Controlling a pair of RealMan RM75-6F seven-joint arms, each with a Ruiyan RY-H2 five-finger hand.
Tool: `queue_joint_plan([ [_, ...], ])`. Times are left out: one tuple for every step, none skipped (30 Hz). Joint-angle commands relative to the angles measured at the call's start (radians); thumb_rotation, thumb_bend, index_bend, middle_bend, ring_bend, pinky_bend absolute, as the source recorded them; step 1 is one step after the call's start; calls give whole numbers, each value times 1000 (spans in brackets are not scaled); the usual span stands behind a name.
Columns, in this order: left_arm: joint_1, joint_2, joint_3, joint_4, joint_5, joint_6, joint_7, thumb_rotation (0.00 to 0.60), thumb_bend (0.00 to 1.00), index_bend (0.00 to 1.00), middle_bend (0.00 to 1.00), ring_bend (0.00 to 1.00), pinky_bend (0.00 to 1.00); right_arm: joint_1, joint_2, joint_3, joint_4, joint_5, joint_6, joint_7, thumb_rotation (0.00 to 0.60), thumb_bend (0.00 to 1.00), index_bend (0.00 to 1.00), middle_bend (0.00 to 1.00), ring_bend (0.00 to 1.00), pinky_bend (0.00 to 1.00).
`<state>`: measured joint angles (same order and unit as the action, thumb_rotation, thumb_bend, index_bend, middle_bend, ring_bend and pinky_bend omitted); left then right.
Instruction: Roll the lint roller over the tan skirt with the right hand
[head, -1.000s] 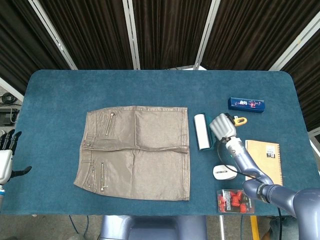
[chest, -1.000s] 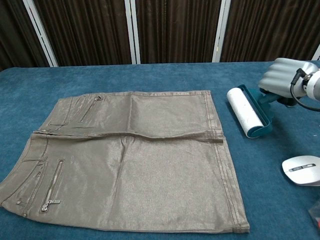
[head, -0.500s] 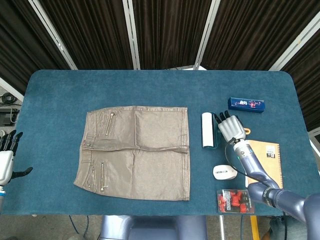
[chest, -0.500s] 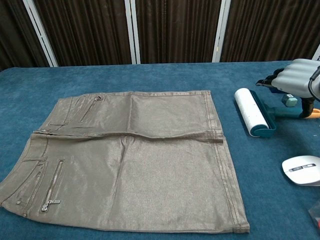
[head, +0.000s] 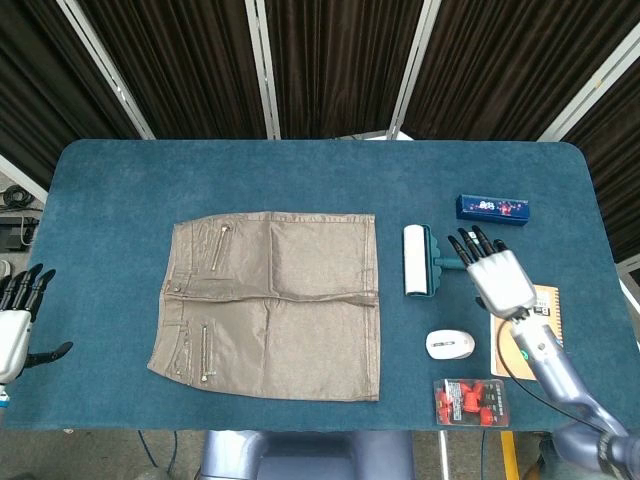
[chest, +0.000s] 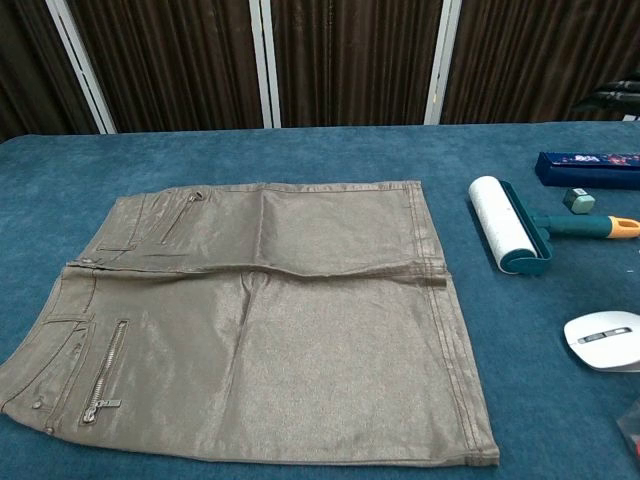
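Note:
The tan skirt (head: 270, 300) (chest: 260, 315) lies flat across the middle of the blue table. The lint roller (head: 416, 261) (chest: 508, 222) lies just right of the skirt, its white roll toward the skirt and its teal handle with an orange tip (chest: 590, 227) pointing right. My right hand (head: 497, 275) hovers open over the handle end, fingers spread, holding nothing; the chest view shows only its fingertips. My left hand (head: 18, 318) hangs open off the table's left edge.
A white mouse (head: 449, 344) (chest: 603, 340) lies in front of the roller. A blue box (head: 493, 209) (chest: 588, 168) lies behind it, a tan notebook (head: 545, 310) to the right, and a red packet (head: 470, 401) at the front edge.
My right hand let go of the lint roller, opened and drew back to the right and up. The roller now lies a little further right of the skirt.

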<state>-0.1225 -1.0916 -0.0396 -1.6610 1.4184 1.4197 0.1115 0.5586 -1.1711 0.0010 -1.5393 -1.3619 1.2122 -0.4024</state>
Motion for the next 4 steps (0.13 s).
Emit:
queue_joint_plan([
  [8, 3, 10, -5, 21, 16, -1, 600, 0, 0, 0, 0, 0, -121, 91, -63, -73, -141, 150, 198, 600, 0, 0, 0, 0, 13],
  [12, 4, 13, -6, 31, 25, 0, 600, 0, 0, 0, 0, 0, -145, 96, -72, -74, -151, 177, 210, 600, 0, 0, 0, 0, 1],
  [15, 4, 15, -6, 37, 31, 0, 600, 0, 0, 0, 0, 0, -160, 95, -75, -74, -154, 193, 213, 600, 0, 0, 0, 0, 0],
  [17, 4, 17, -6, 42, 37, 1, 600, 0, 0, 0, 0, 0, -175, 92, -77, -73, -156, 210, 216, 600, 0, 0, 0, 0, 0],
])
